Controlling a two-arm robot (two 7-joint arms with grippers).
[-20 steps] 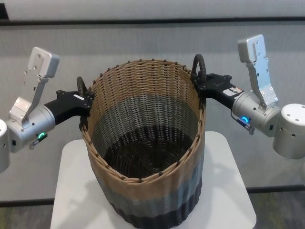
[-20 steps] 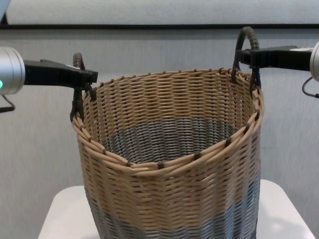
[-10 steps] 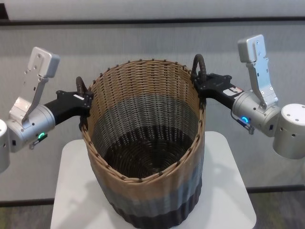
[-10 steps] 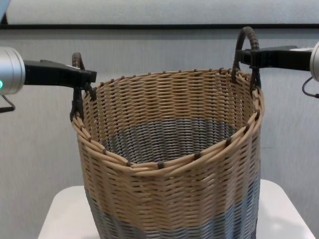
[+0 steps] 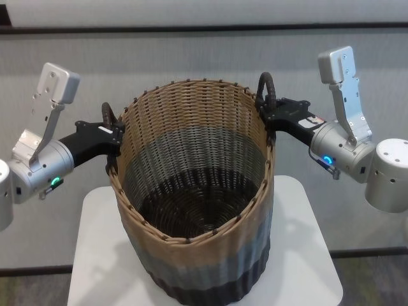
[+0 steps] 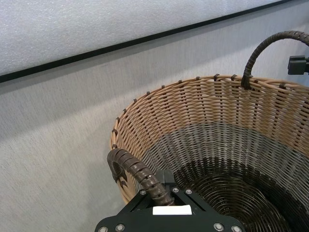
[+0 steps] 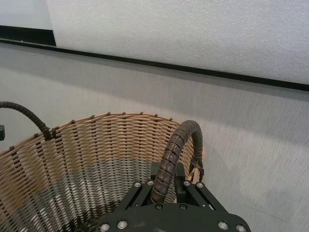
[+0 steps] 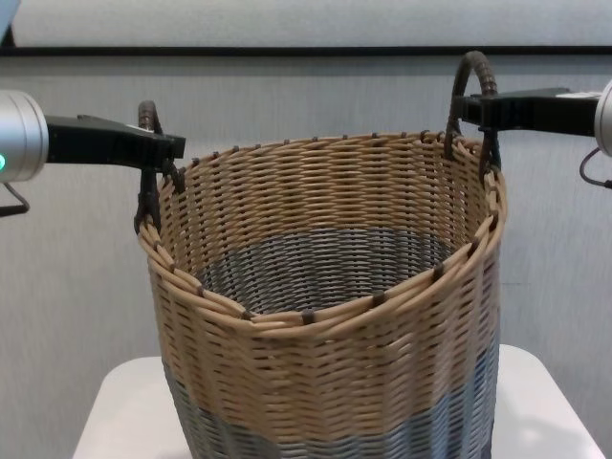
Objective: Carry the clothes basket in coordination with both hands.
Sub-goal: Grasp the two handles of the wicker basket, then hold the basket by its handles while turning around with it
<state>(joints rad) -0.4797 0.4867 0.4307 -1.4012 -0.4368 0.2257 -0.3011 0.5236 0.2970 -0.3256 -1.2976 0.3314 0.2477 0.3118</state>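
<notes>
The clothes basket (image 5: pixel 191 191), round wicker banded tan over grey over dark brown, stands upright with its base at the white table (image 5: pixel 95 255). My left gripper (image 5: pixel 115 135) is shut on the dark wrapped loop handle (image 5: pixel 108 115) at the basket's left rim, also seen as the handle (image 6: pixel 137 173) running into my left gripper (image 6: pixel 164 182). My right gripper (image 5: pixel 268 112) is shut on the right handle (image 5: pixel 266 86); that handle (image 7: pixel 175 150) passes between the fingers of the right gripper (image 7: pixel 166 186). Both arms reach in level from the sides, as in the chest view with the left gripper (image 8: pixel 168 149) and the right gripper (image 8: pixel 470 105).
The small white table (image 8: pixel 115 421) is clearly wider than the basket, with floor beyond its edges. A pale wall with a black horizontal strip (image 5: pixel 204 27) stands close behind. The inside of the basket (image 6: pixel 231 183) holds nothing.
</notes>
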